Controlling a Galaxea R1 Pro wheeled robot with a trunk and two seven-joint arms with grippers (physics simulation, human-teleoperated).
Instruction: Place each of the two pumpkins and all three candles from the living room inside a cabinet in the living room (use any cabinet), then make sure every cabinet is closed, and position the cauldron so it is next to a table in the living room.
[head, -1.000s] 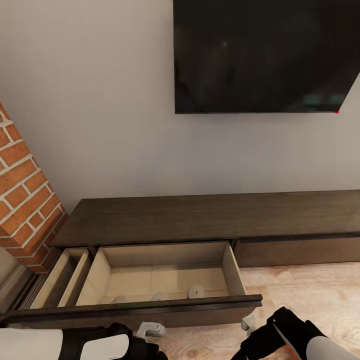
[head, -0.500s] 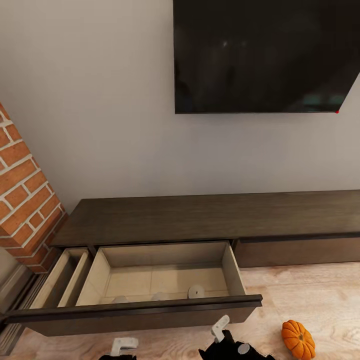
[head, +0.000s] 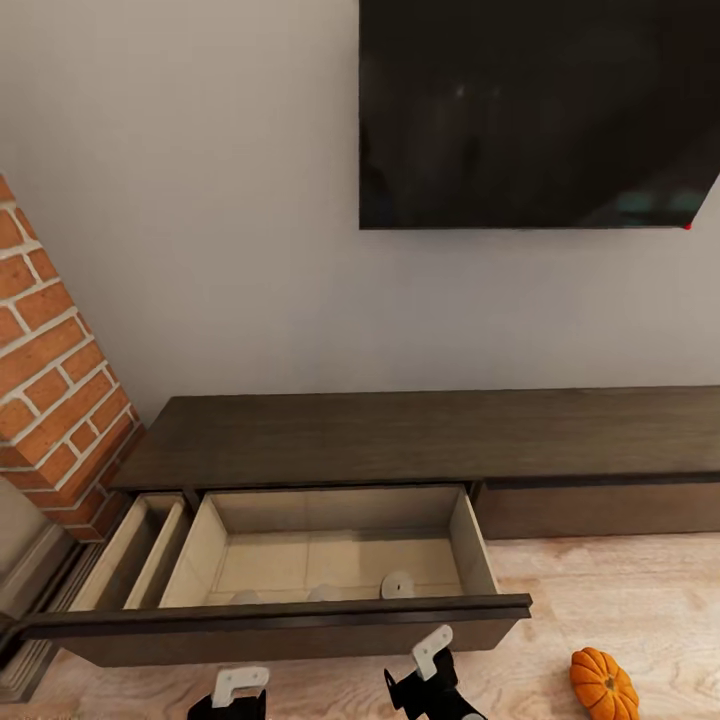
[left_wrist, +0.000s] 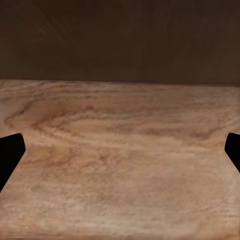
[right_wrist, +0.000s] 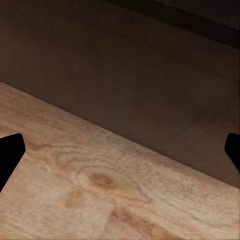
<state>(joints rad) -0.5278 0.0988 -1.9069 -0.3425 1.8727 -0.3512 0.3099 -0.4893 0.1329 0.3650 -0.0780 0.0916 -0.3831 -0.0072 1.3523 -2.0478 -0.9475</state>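
Observation:
The long dark-brown cabinet (head: 420, 435) stands against the wall with a wide drawer (head: 330, 555) pulled out. Three candles lie near the drawer's front: one pale top (head: 397, 583) shows well, the other two (head: 323, 592) (head: 245, 597) just peek over the drawer front. One orange pumpkin (head: 603, 683) sits on the wood floor, right of the drawer. My left gripper (head: 240, 688) (left_wrist: 120, 155) and right gripper (head: 432, 662) (right_wrist: 120, 155) hang low in front of the drawer front. Both are open, with only floor between their fingers.
A narrow second drawer (head: 135, 550) stands open left of the wide one. A brick column (head: 55, 400) rises at the left, and a dark TV screen (head: 540, 110) hangs on the wall above. Bare wood floor (head: 620, 590) lies right of the drawer.
The right arm has moved left in the head view, which uncovered the pumpkin on the floor. The whole view has shifted slightly.

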